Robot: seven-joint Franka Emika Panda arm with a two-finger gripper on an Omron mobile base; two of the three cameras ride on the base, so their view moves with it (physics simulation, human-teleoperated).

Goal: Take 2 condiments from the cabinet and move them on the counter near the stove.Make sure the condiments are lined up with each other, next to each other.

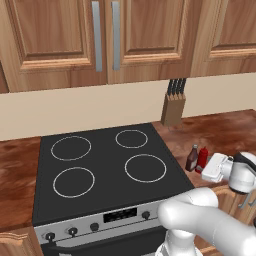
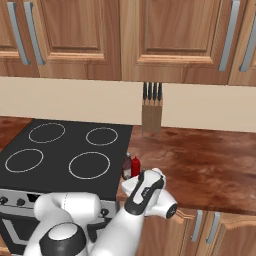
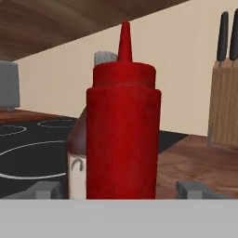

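so the red squeeze bottle (image 3: 122, 135) stands upright dead ahead between the wide-apart jaws, brown sauce bottle (image 3: 76, 153) touching just behind it on the counter (image 2: 200, 165), backing straight out looks safest

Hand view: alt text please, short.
A red squeeze bottle stands upright on the counter, close up between the open gripper fingertips. The dark brown sauce bottle stands just behind it beside the stove; a knife block stands at right.
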